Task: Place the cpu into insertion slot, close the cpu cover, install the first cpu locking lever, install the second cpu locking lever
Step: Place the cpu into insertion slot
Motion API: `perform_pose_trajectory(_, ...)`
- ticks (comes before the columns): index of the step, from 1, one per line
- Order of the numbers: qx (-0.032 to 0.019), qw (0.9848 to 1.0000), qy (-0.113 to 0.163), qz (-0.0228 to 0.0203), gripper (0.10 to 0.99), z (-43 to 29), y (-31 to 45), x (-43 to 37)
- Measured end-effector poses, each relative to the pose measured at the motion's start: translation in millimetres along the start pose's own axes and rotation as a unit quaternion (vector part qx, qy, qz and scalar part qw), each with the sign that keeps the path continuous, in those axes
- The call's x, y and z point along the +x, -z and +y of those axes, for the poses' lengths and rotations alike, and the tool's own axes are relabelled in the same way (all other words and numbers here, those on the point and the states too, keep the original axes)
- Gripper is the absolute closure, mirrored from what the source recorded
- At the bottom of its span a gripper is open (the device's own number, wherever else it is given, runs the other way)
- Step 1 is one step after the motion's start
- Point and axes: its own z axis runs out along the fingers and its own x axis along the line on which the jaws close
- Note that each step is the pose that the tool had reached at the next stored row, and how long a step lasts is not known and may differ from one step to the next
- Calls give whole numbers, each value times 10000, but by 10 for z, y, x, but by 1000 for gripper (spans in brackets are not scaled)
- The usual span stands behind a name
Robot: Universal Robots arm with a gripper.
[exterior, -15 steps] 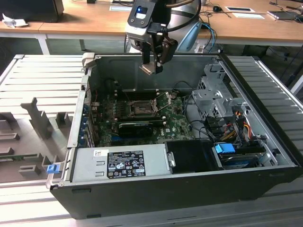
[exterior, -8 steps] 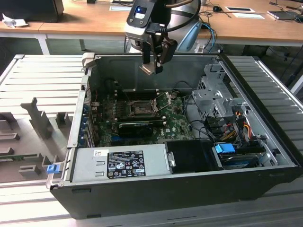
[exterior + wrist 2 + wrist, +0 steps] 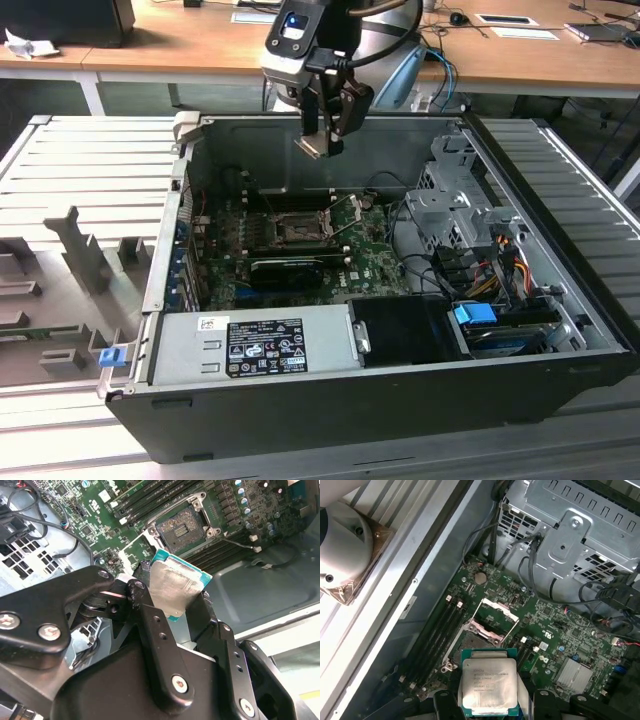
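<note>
Closest to us, the claw (image 3: 172,602) pinches the cpu (image 3: 175,580) by two opposite edges, and the chip's pale face is plain in both wrist views. In the exterior view the claw hangs above the open computer case (image 3: 400,150). The insertion slot (image 3: 297,229) lies at about six o'clock from it, well apart, on the green circuit board (image 3: 370,255). We see the slot bare, with the cpu cover (image 3: 492,614) apparently swung up beside it. We judge the task to be at its first step: the chip is in the grip but not seated, and the cover and both locking levers are not yet done.
</note>
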Motion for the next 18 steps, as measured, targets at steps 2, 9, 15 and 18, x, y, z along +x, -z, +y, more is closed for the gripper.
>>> perform_pose_trajectory(2,-1,10000,-49,-4,557,0,-1,0)
perform_pose_trajectory(9,-5,9996,-268,-22,557,0,-2,0)
perform_pose_trajectory(15,-8,9988,-480,-39,557,0,-3,0)
perform_pose_trajectory(18,-10,9985,-550,-45,557,0,-4,0)
